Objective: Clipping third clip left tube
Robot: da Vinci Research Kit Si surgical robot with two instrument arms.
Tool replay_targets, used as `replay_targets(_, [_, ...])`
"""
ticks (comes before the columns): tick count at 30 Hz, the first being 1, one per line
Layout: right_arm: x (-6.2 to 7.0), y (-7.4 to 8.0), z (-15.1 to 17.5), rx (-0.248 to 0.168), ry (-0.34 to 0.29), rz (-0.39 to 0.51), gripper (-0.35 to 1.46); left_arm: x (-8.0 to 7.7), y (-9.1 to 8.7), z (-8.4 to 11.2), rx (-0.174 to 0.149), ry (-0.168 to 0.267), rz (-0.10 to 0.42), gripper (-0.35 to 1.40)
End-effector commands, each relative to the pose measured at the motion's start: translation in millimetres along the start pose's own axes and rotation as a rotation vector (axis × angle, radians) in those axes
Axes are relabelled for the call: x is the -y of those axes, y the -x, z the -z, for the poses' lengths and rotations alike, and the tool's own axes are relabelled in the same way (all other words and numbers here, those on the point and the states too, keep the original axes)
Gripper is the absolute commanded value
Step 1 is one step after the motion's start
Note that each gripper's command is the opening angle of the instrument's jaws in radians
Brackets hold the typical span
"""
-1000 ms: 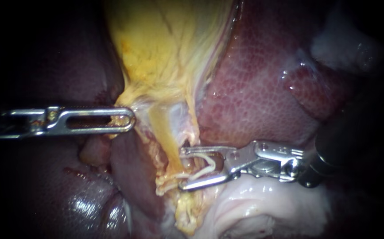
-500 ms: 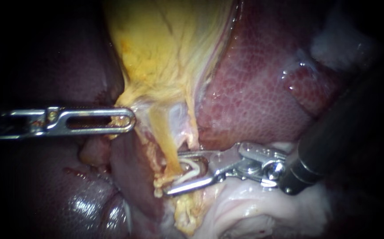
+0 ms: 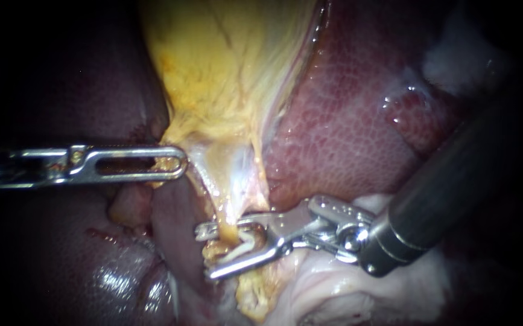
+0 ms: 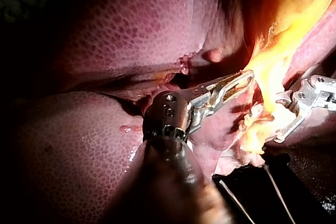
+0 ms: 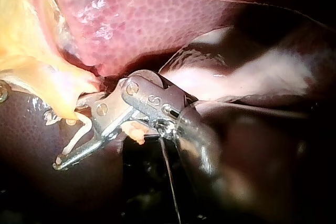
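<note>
The yellow gallbladder (image 3: 225,66) narrows down into a thin yellow tube (image 3: 220,202) between lobes of the liver (image 3: 345,121). My right instrument (image 3: 204,252) comes in from the right with its jaws open, one on each side of that tube, and a white clip (image 3: 244,246) sits in them. The right wrist view shows the same open jaws (image 5: 65,135) around the yellow strand (image 5: 50,90). My left instrument (image 3: 174,163) lies level from the left, its slotted jaws shut on yellow tissue at the gallbladder's neck; the left wrist view shows this grip (image 4: 233,83).
Pale whitish tissue (image 3: 333,284) lies under the right instrument's shaft (image 3: 430,205). Dark liver (image 3: 110,278) fills the lower left. A thin pale membrane (image 3: 246,166) hangs beside the tube. The right instrument (image 4: 299,108) also shows beyond the yellow tissue in the left wrist view.
My right instrument has slid left along the tissue, and its open jaws now pass around the yellow tube instead of ending beside it. The left instrument has barely shifted.
</note>
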Motion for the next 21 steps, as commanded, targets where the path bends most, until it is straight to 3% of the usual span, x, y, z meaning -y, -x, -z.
replay_targets(1, [-0.1,-0.3,0.3,-0.003,0.006,-0.002,0.5,0.0,0.0,0.0,0.001,0.002,0.0,-0.35])
replay_targets(10, [-1.5,-0.8,1.3,-0.009,0.011,-0.029,0.38,0.0,-0.1,-0.2,0.002,0.002,0.0,-0.35])
replay_targets(11, [-1.6,-0.7,1.6,-0.005,-0.004,-0.07,0.23,0.0,-0.1,-0.2,0.002,0.002,0.0,-0.35])
replay_targets(13, [-1.4,-0.5,2.5,0.002,-0.022,-0.076,-0.26,0.0,-0.1,-0.1,0.002,0.002,0.0,-0.35])
replay_targets(14, [-1.6,-0.6,2.6,-0.003,-0.01,-0.077,-0.35,0.0,-0.1,-0.1,0.002,0.002,0.0,-0.35])
replay_targets(21, [-2.6,-0.5,3.2,-0.004,-0.009,-0.083,-0.35,0.0,-0.1,-0.1,0.002,0.002,0.0,-0.35])
